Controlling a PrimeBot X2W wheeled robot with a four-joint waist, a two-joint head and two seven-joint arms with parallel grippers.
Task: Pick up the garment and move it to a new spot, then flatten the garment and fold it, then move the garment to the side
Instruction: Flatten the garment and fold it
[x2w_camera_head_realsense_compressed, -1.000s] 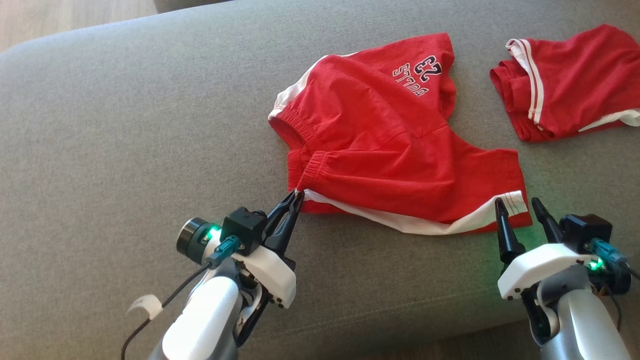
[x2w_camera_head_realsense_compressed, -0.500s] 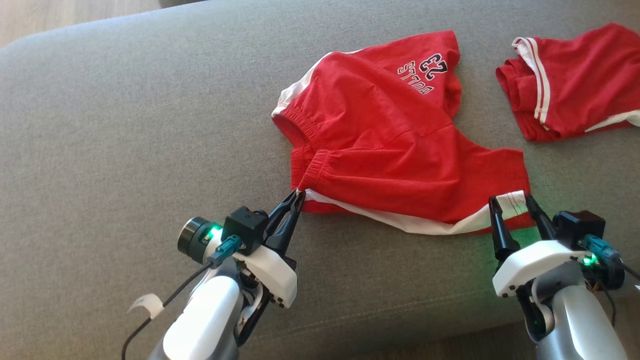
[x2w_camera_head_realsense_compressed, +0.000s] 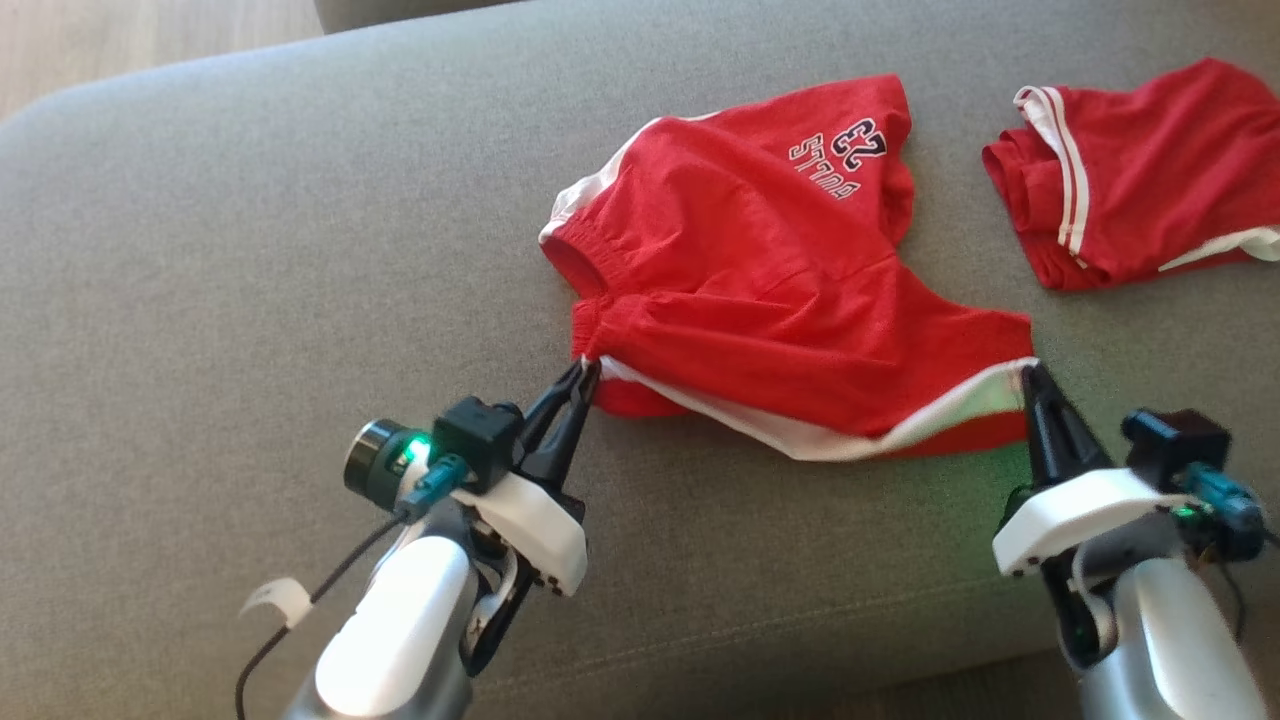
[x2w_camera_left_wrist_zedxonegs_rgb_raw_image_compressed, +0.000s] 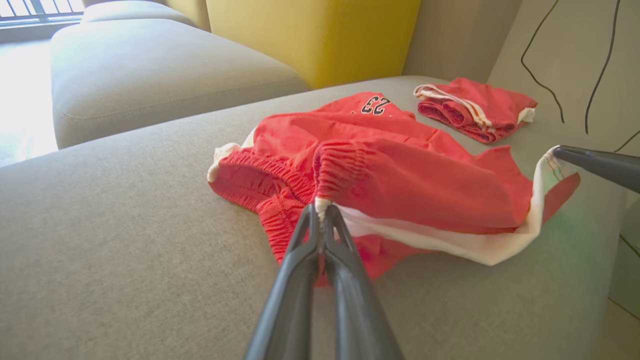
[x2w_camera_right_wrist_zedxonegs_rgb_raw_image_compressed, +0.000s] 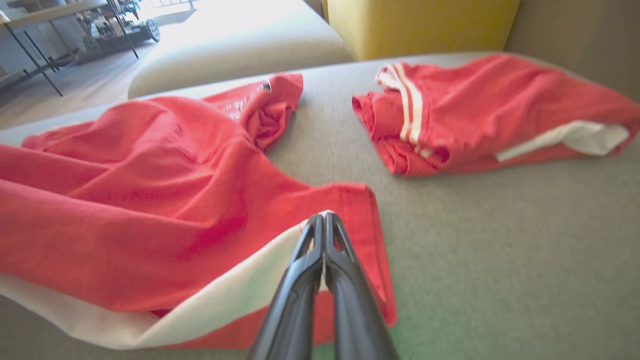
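The garment (x2w_camera_head_realsense_compressed: 760, 290) is a pair of red shorts with white side stripes and a "23" print, lying crumpled on the grey sofa cushion (x2w_camera_head_realsense_compressed: 250, 250). My left gripper (x2w_camera_head_realsense_compressed: 585, 372) is shut on the waistband corner at the garment's near left; the left wrist view shows the garment (x2w_camera_left_wrist_zedxonegs_rgb_raw_image_compressed: 400, 175) with that gripper (x2w_camera_left_wrist_zedxonegs_rgb_raw_image_compressed: 320, 210) pinching the elastic edge. My right gripper (x2w_camera_head_realsense_compressed: 1030, 372) is shut on the white-striped hem corner at the near right, lifted slightly. In the right wrist view my right gripper (x2w_camera_right_wrist_zedxonegs_rgb_raw_image_compressed: 322, 220) pinches that corner of the garment (x2w_camera_right_wrist_zedxonegs_rgb_raw_image_compressed: 150, 200).
A second red garment (x2w_camera_head_realsense_compressed: 1130, 170) with white stripes lies folded at the far right of the cushion. A yellow block (x2w_camera_left_wrist_zedxonegs_rgb_raw_image_compressed: 320, 35) and another grey cushion (x2w_camera_left_wrist_zedxonegs_rgb_raw_image_compressed: 150, 70) stand beyond. The cushion's front seam runs just ahead of my forearms.
My right gripper moved forward onto the hem corner and closed on it, lifting it a little. The left gripper kept its hold on the waistband. The head camera shifted slightly.
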